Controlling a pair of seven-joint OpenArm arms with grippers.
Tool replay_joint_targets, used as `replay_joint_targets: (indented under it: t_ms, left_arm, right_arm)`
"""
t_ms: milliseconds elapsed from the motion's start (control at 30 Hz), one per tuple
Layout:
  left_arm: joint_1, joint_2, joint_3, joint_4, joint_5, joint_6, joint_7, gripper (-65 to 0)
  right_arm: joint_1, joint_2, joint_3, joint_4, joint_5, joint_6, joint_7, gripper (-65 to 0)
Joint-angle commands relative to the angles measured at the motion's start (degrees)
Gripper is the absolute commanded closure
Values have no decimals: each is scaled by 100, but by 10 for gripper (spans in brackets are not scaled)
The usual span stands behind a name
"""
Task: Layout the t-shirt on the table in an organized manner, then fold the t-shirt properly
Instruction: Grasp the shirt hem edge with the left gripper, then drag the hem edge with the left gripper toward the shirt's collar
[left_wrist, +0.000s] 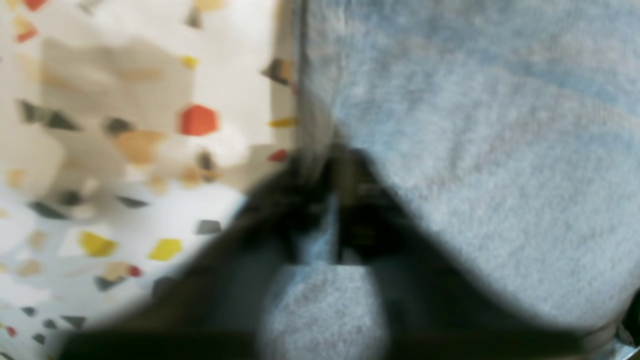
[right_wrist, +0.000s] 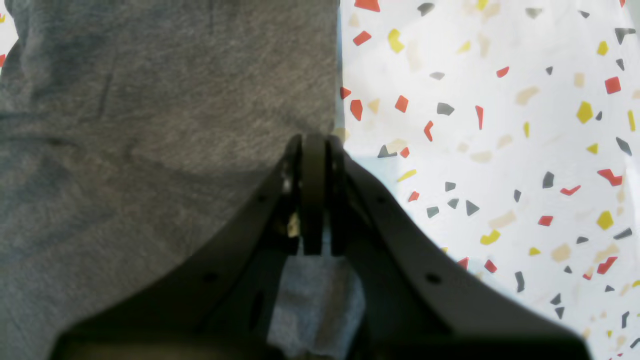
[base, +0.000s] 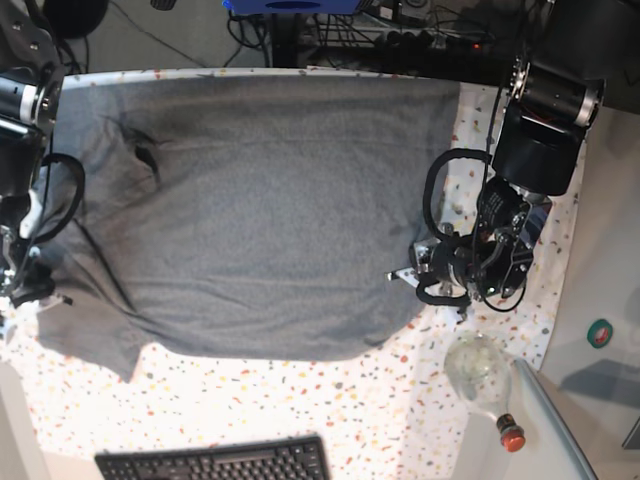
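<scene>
The heather-grey t-shirt (base: 270, 210) lies spread wide over the speckled table (base: 330, 400), with a sleeve at the lower left and some creases near the left. My left gripper (base: 408, 276) sits at the shirt's right edge. In the blurred left wrist view it (left_wrist: 332, 165) is shut with grey fabric (left_wrist: 475, 150) pinched between the fingers. My right gripper (base: 28, 290) is at the shirt's left edge by the sleeve. In the right wrist view it (right_wrist: 314, 142) is shut on the shirt's edge (right_wrist: 150, 125), with fabric showing behind the tips.
A black keyboard (base: 215, 462) lies at the front edge. A clear bottle (base: 480, 372) with a red cap lies at the front right by a plain white ledge (base: 600, 290). Cables and equipment run behind the table's far edge.
</scene>
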Motion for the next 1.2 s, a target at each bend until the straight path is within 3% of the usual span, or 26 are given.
replay_joint_targets:
  t_ms: [0,233,433,667,900,1167]
  left_arm:
    - [-107,-38,-26,100,-7,-33,64,0]
    - [351,-451,-53,1374,2,90,222,0]
    - [931,-654,-44,2842,2,1391,697,0]
    - [1151,-715,0,4267,-7,1980,1576,0]
    - [1722,-733,-9,4451,-42,2033,1672,0]
    - [2153,-750,44,5392,2,2033,1664,0]
  right_arm:
    - [154,116,27,98,-7,-4,111,0]
    - [154,116,27,98,-15,-4,111,0]
    - [154,125,27,98,-24,-4,111,0]
    - [154,116,0,98,-24,-4,111,0]
    - [154,125,18,98,-24,-4,111,0]
    - [163,116,-9,98,-24,-4,111,0]
